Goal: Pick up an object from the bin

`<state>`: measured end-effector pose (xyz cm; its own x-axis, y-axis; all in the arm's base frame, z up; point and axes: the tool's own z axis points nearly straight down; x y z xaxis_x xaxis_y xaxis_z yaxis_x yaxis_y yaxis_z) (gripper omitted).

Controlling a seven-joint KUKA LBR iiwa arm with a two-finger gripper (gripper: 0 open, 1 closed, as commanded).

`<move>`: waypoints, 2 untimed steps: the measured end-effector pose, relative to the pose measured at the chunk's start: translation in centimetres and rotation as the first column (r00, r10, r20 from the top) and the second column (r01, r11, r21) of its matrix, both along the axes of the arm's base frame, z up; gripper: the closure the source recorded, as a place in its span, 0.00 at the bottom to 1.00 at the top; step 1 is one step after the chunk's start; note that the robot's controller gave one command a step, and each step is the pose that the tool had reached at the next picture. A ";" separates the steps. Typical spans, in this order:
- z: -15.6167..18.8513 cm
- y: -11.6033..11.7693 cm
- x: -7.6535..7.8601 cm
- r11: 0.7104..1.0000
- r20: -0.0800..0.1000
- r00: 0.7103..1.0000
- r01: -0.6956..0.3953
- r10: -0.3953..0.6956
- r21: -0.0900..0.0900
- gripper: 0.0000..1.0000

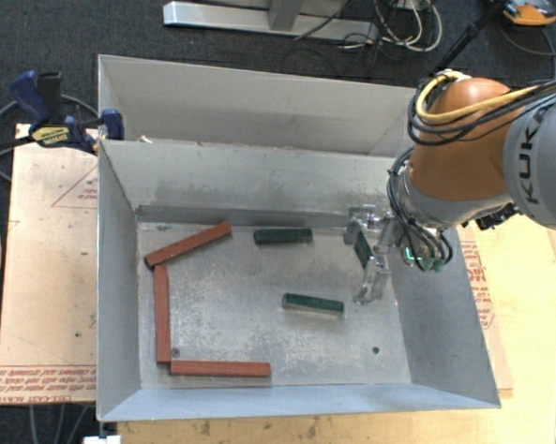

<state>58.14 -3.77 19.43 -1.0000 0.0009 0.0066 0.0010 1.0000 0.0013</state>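
My gripper [368, 261] hangs over the right part of the bin, near the right wall. Between its metal fingers [374, 284] shows a short dark green block [363, 252], tilted, and the gripper is open. A second dark green block [312, 304] lies flat on the bin floor just left of the gripper and below it. A third dark green block [283, 235] lies further left, close to the back wall.
Three red-brown bars lie at the left: one slanted [188, 245], one upright along the left wall [162, 312], one along the front wall [220, 369]. The arm with its orange cover and cables reaches in over the right rim.
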 end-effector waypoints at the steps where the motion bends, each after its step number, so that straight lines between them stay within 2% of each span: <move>1: -12.7 3.6 -5.1 1.000 0.006 1.000 0.026 -0.026 0.001 0.00; 2: -12.3 3.5 -4.9 1.000 0.008 1.000 0.025 -0.025 0.000 1.00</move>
<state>53.21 -0.28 7.14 -0.9997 0.0261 -0.0017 0.0261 0.9997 0.0013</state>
